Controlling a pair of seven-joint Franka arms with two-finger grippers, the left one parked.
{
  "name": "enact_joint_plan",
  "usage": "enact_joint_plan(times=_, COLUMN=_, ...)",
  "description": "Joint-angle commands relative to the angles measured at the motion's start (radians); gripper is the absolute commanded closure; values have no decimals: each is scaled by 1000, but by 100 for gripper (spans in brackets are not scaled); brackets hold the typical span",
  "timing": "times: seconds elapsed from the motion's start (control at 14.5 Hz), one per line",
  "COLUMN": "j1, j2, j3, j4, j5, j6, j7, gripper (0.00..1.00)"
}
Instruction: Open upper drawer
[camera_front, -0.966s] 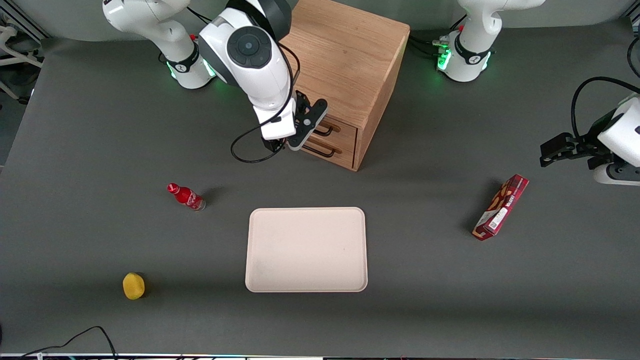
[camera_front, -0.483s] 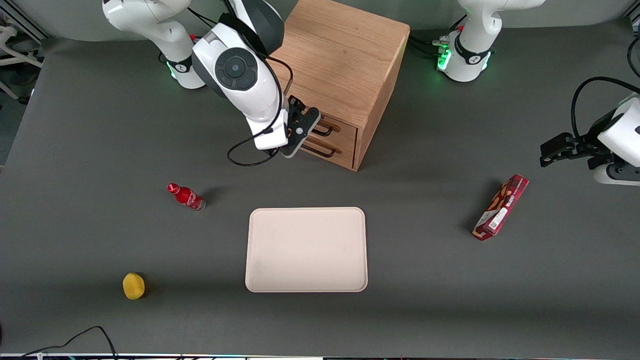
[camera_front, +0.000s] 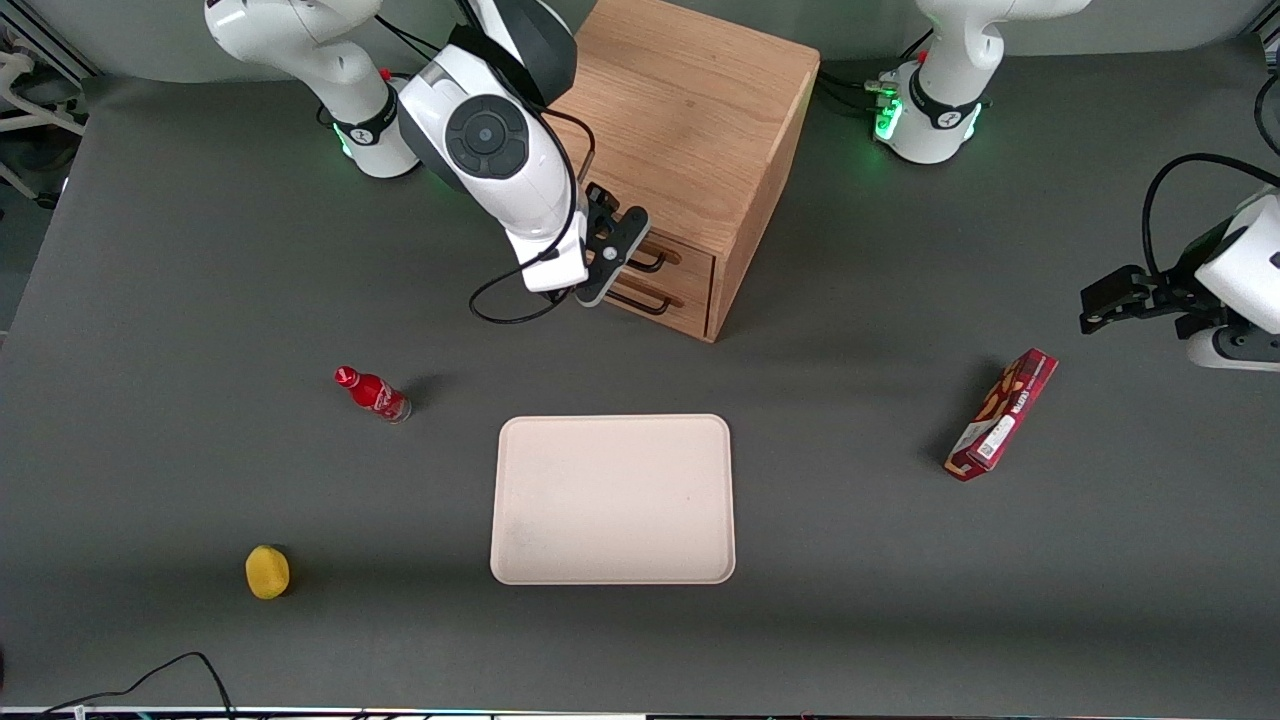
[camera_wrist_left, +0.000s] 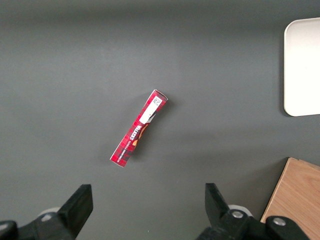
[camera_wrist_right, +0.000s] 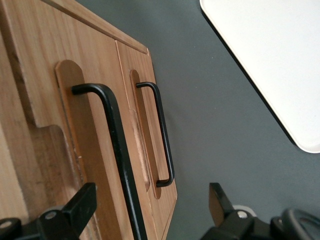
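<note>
At the cabinet (camera_front: 690, 150) front, the gripper (camera_front: 600, 262) stands spread and empty, the upper drawer (camera_wrist_right: 75, 150) handle (camera_wrist_right: 112, 150) toward 11 o'clock between its fingers, long axis crossing the gap

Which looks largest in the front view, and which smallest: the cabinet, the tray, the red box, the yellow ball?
1. cabinet
2. tray, clearly smaller in area
3. red box
4. yellow ball

The gripper, open, is in front of the upper drawer.
</note>
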Motion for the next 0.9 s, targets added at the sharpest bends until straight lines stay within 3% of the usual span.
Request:
enact_joint_plan(times=0.0, j1=-14, j2=-43, j3=13, j4=-77, j5=31, j6=49, j7=-27, gripper=0)
enact_joint_plan(times=0.83, j1=-25, j2=-21, j3=12, j4=-94, j5=31, j6=114, j7=-27, gripper=0)
